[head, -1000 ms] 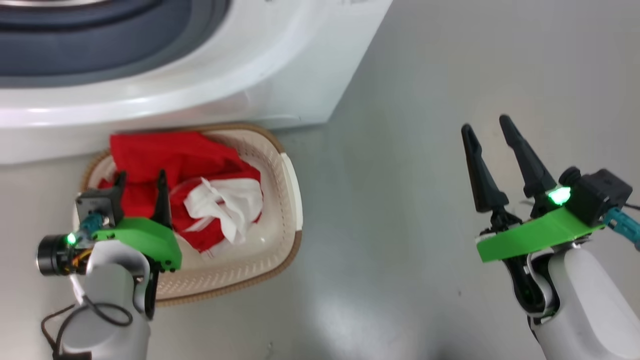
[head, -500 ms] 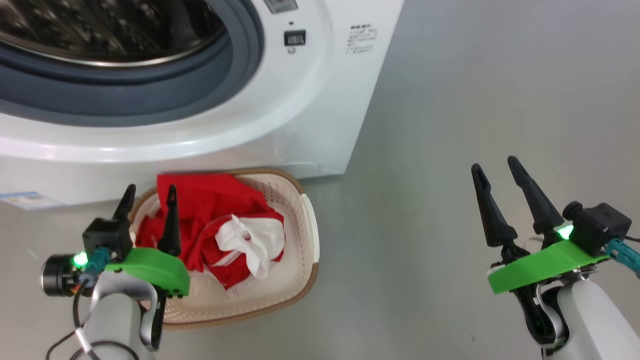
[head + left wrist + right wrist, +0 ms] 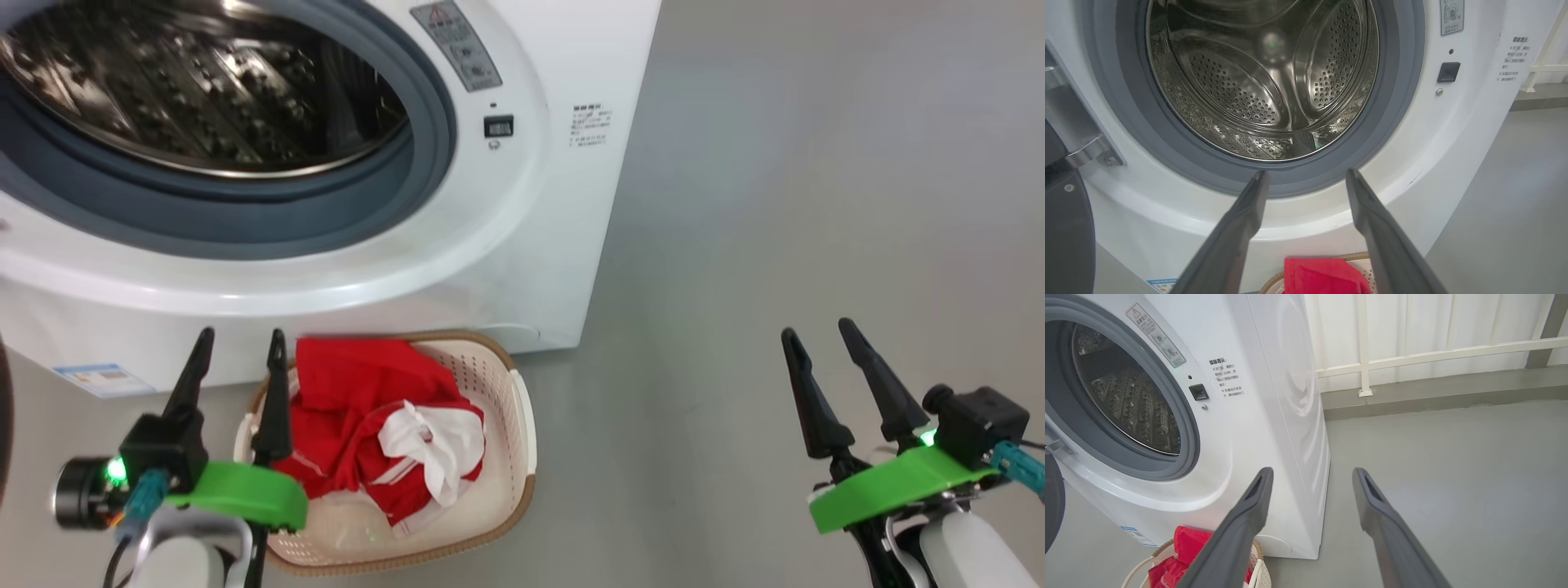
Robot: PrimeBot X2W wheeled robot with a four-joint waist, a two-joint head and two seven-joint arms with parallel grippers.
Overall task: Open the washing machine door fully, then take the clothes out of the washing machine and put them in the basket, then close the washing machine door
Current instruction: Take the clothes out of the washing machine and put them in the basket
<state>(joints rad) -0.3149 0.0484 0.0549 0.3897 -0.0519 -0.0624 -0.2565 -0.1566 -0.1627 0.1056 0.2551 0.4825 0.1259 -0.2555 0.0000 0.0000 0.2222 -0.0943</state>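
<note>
The washing machine (image 3: 522, 204) stands open, and its steel drum (image 3: 1265, 81) holds no fabric. At the far left edge is a strip of the black washing machine door (image 3: 1065, 237), swung aside on its metal hinge (image 3: 1069, 134). The clothes (image 3: 367, 408), red with white parts, lie heaped in the cream basket (image 3: 516, 425) on the floor against the machine's front. My left gripper (image 3: 241, 339) is open and empty at the basket's left rim, pointing at the machine. My right gripper (image 3: 816, 331) is open and empty over bare floor, well to the right.
Grey floor (image 3: 775, 204) stretches to the right of the machine. A white railing (image 3: 1412, 355) on a low kerb runs behind it. A small blue label sticker (image 3: 102, 380) sits low on the machine's front.
The head camera has tilted up, bringing the drum opening into view. My left gripper has drawn back from over the clothes to the basket's left rim. Both grippers stay open.
</note>
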